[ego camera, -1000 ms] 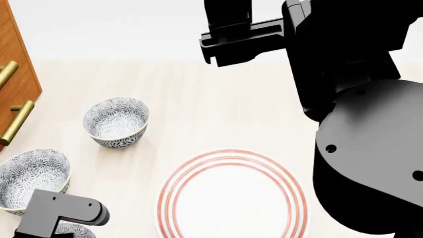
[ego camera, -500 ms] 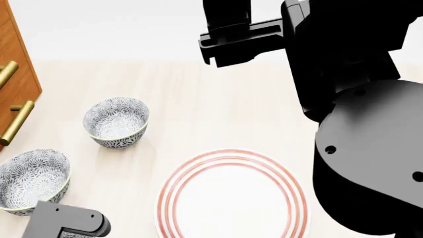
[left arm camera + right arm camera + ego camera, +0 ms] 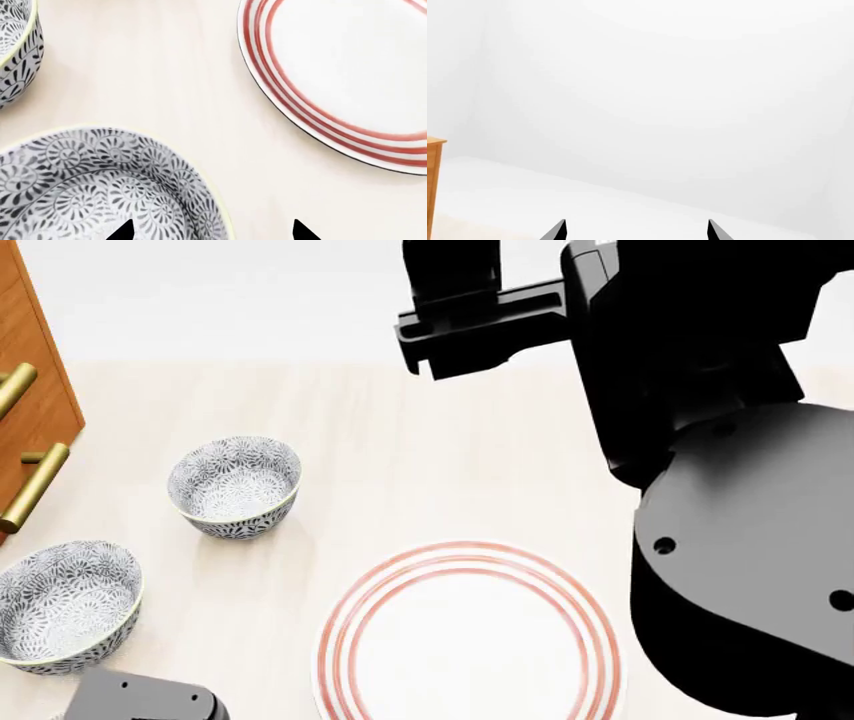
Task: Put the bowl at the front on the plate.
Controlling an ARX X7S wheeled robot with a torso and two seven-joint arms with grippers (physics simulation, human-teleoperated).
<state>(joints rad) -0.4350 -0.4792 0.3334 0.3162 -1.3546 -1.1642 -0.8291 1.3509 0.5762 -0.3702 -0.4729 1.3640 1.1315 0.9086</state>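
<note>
Fingers of the left gripper (image 3: 212,231) spread astride the rim of the bowl (image 3: 87,185), just beside the plate (image 3: 347,75); a shallow pinch could slip. Right gripper (image 3: 635,231) spread, idle.

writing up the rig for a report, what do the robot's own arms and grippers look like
The right arm is bulky matte black, with rounded shells, small round screw holes and a boxy black wrist block. The left arm shows as a grey blocky link with dark holes. Both grippers show thin black pointed fingertips in the wrist views.
</note>
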